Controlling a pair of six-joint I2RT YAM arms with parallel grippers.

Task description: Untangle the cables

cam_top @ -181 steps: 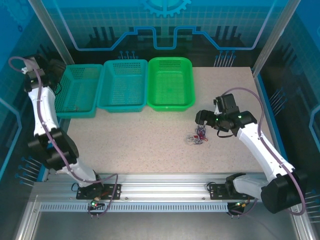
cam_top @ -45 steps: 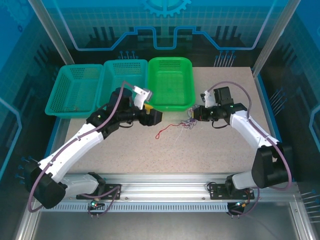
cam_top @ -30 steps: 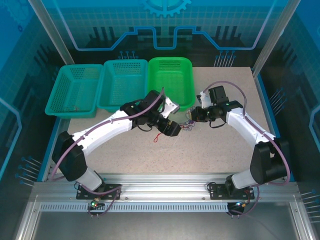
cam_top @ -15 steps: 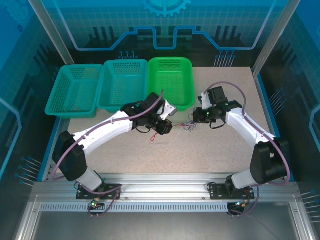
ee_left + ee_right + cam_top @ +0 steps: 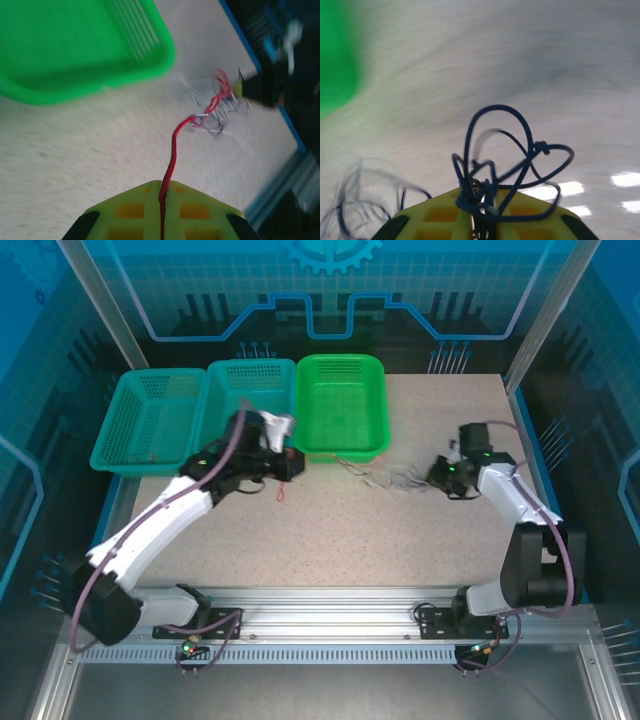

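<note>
The cables (image 5: 388,478) are strung out in a thin line in the air between the two grippers. Their long axis runs left-right, from the left gripper, past the near edge of the green basket (image 5: 340,405), over to the right gripper (image 5: 437,475). In the top view it's mostly pale, wispy strands.

The left gripper (image 5: 293,464) sits just near of where the middle teal basket (image 5: 245,405) and the green one meet. A short red loop (image 5: 282,490) dangles on its near side. In the left wrist view its 2 yellow-green fingers (image 5: 135,210) are pressed together on the red cable (image 5: 172,150). That cable rises straight out of the seam, kinks right, and points at the tangle (image 5: 220,102) in front of the dark right gripper (image 5: 260,90).

In the right wrist view, the right gripper (image 5: 482,197) has its fingers (image 5: 520,212) close together, pinching a dark blue cable (image 5: 495,150) that stands up in a few big loops. More blurry dark strands (image 5: 355,200) trail off to the left.

The third basket, also teal (image 5: 150,420), sits at the far left.
</note>
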